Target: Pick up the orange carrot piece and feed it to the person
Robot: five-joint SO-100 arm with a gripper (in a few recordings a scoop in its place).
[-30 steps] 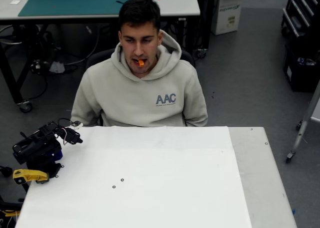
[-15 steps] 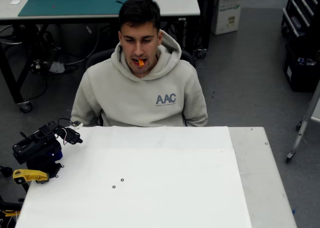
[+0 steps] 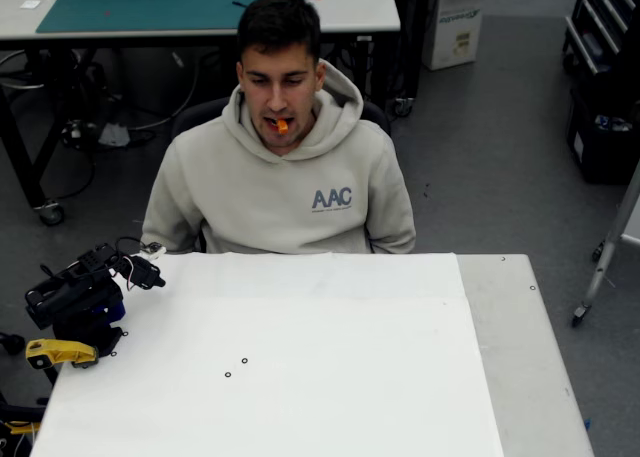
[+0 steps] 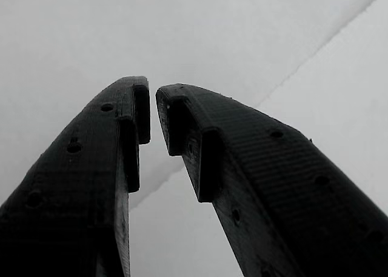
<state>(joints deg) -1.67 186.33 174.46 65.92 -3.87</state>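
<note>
We see the carrot piece (image 3: 282, 126) in the person (image 3: 285, 177)'s mouth; gripper (image 4: 153, 110) at the table (image 3: 480, 377)'s left edge, nearly closed, empty.

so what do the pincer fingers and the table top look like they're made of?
Pincer fingers: black matte plastic, probably 3D-printed, going by fine layer lines and small round holes along each one. Nothing sits between them; the tips are nearly closed.
Table top: a smooth white matte sheet, perhaps paper or laminate; a faint crease line crosses it, and a greyer bare strip shows along its right edge.
</note>
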